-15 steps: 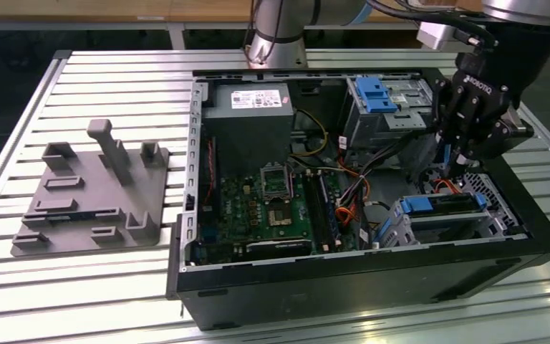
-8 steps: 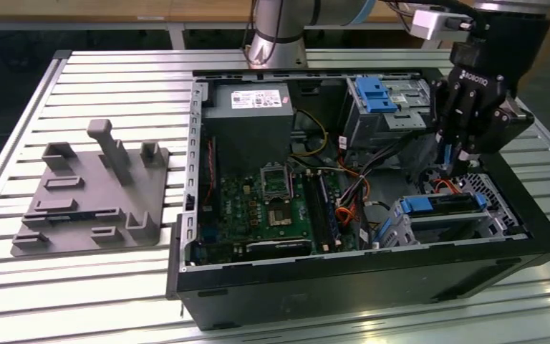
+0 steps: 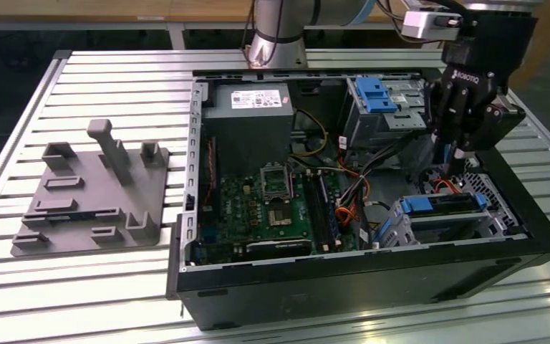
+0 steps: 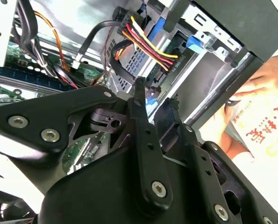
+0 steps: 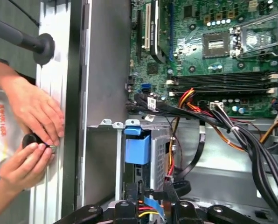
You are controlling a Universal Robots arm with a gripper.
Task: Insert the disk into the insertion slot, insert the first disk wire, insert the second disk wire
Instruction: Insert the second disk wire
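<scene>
jaws pinched on disk wire [image 4: 153, 49], just above disk [image 3: 444, 205], seated in insertion slot [image 3: 493, 193]

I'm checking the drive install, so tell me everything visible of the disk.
The disk stands on edge in the grey metal slot at the case's corner on the exterior view's right. Bright blue plastic frames its grey body. The gripper hangs close over its far edge beside orange wires; whether they touch is unclear.

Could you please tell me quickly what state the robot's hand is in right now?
Robot hand: low over the disk; it is part open.
</scene>
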